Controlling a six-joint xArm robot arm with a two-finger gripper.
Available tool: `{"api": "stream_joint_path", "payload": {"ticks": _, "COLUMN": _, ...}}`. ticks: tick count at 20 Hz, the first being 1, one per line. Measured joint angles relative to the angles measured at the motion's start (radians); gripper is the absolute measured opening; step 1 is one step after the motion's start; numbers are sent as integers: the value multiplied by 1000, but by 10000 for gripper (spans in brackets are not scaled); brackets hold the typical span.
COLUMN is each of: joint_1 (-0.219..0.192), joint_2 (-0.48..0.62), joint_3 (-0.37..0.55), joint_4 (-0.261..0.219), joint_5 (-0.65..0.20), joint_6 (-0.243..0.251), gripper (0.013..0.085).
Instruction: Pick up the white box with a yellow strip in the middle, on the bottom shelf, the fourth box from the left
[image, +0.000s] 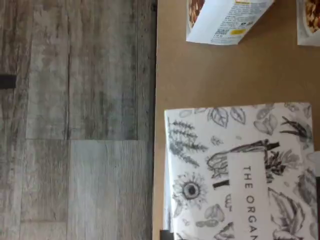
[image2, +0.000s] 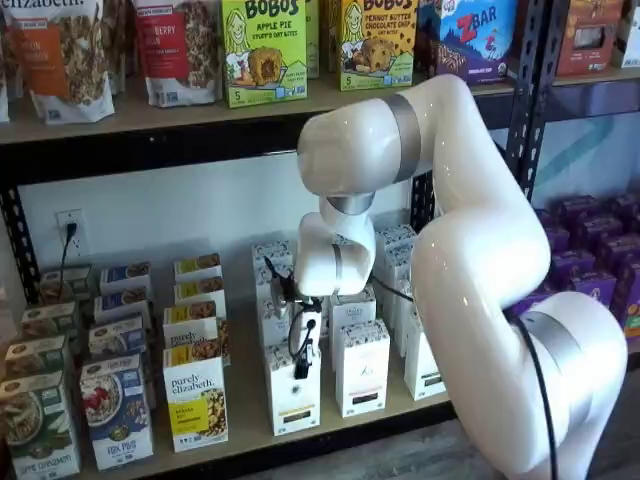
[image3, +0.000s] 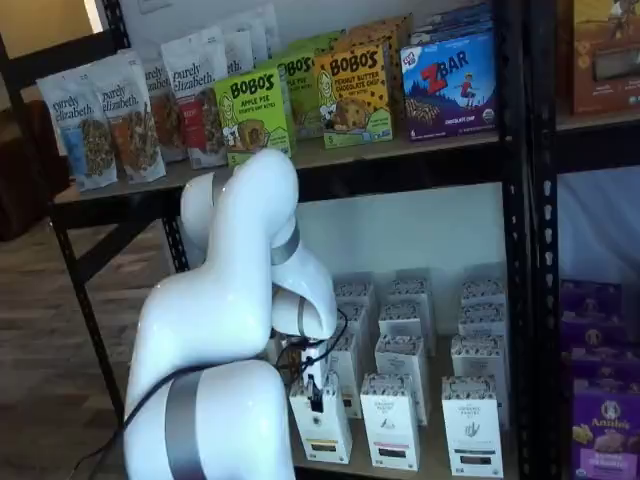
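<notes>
The white box (image2: 293, 398) stands at the front of the bottom shelf (image2: 247, 405), a tall narrow carton with a dark-speckled top band and a black label near its base. It also shows in the other shelf view as the white box (image3: 323, 428). My gripper (image2: 301, 350) hangs straight down onto its top, and the black fingers (image3: 316, 388) sit closed on the carton's upper edge. The wrist view shows the leaf-printed top of a white carton (image: 240, 170) of this kind on the tan board (image: 215, 75); the fingers are hidden there.
More white cartons (image2: 362, 365) stand to the right and behind in rows. A purely elizabeth box (image2: 196, 400) stands close on the left, with cereal boxes (image2: 115, 405) beyond. The upper shelf (image2: 150, 115) and my white arm (image2: 470, 250) hang over the spot. Grey floor planks (image: 75, 120) lie past the shelf edge.
</notes>
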Motion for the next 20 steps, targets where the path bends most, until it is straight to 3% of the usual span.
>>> {"api": "stream_joint_path", "payload": {"ticks": 7, "joint_1": 4, "joint_2": -62, "joint_3": 79, "joint_4": -17, "joint_5": 0, "joint_6": 18, "gripper": 530}}
{"api": "stream_joint_path", "payload": {"ticks": 20, "joint_1": 32, "joint_2": -192, "joint_3": 284, "joint_4": 8, "joint_5": -58, "joint_6": 12, "gripper": 530}}
